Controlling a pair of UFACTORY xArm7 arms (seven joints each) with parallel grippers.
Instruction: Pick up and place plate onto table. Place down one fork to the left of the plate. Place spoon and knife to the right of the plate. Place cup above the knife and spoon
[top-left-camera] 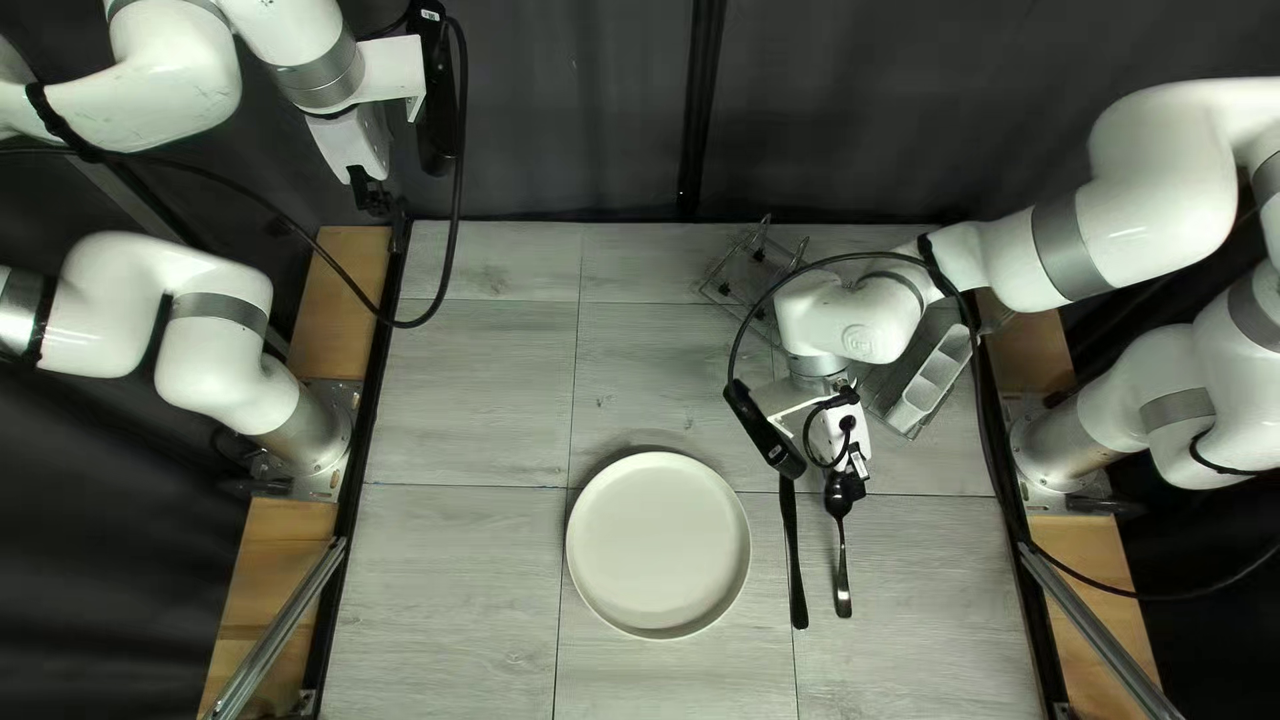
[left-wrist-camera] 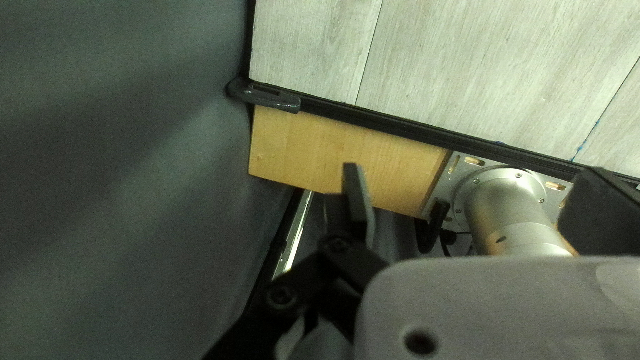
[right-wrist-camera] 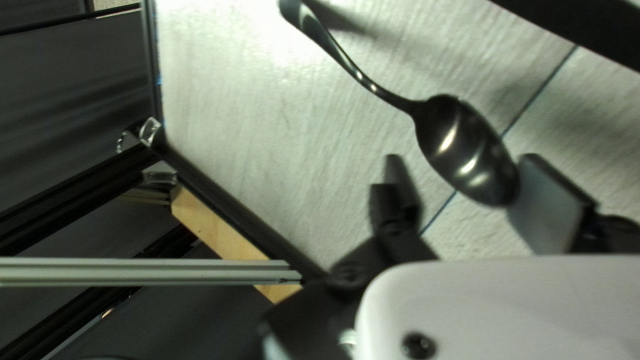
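A pale round plate [top-left-camera: 658, 544] lies on the table. Right of it is a black knife [top-left-camera: 795, 567], blade end hidden by my right arm's camera mount, then a dark spoon [top-left-camera: 843, 560]. Over the spoon's bowl is my right gripper [top-left-camera: 851, 470]. In the right wrist view the spoon [right-wrist-camera: 460, 150] has its bowl ahead of my open right gripper [right-wrist-camera: 470, 190], near one finger and clear of the other. My left gripper [top-left-camera: 370, 198] hangs by the table's far left corner; in its wrist view the left gripper [left-wrist-camera: 467, 203] stands wide open and empty. No fork or cup can be made out.
A clear wire rack [top-left-camera: 747, 274] stands at the table's far side, partly behind my right arm. Beside it a grey caddy [top-left-camera: 934, 380] sits beneath that arm. A black cable loops over them. Wooden boards [left-wrist-camera: 300, 147] border the table's sides.
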